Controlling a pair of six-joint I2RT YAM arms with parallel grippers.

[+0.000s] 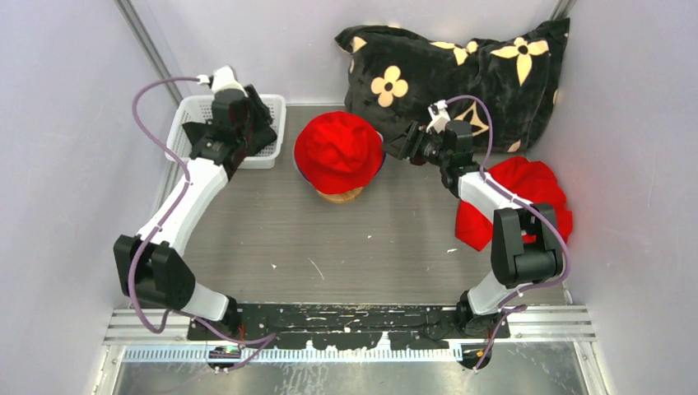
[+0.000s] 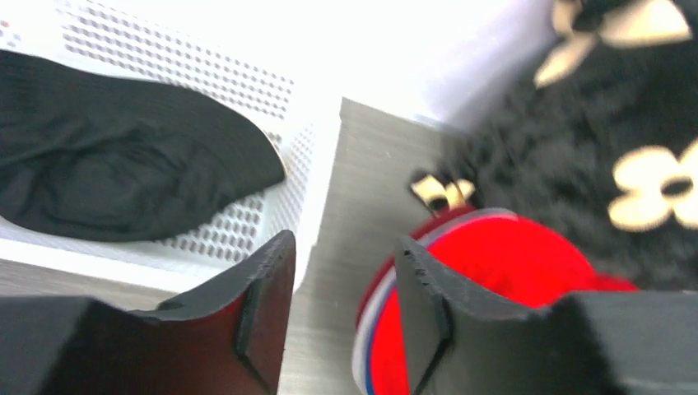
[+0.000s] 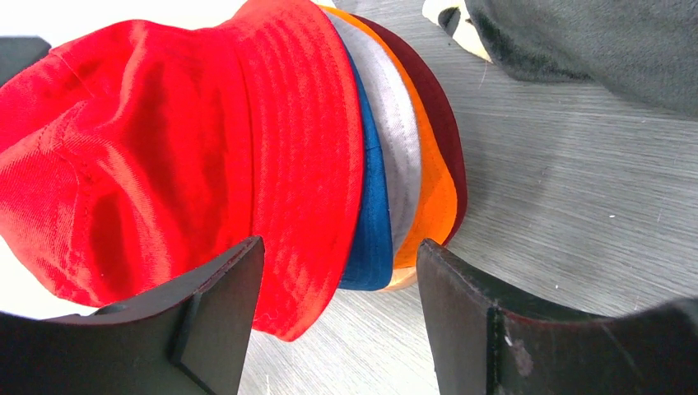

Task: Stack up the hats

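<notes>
While my left gripper (image 2: 344,253) hangs parted and empty, the black hat (image 2: 123,164) lies in the white basket (image 2: 247,82) at its ten o'clock; my right gripper (image 3: 339,249) gapes wide, the red-topped hat stack (image 3: 247,123) at twelve o'clock, ungripped.

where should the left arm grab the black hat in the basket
Pinch a raised fold near the middle of the black hat, coming straight down from above. It lies slumped and flattened in the white basket, so no brim edge stands clear, and the basket walls would likely block a sideways approach. The left gripper is beside it, fingers apart and empty.
</notes>
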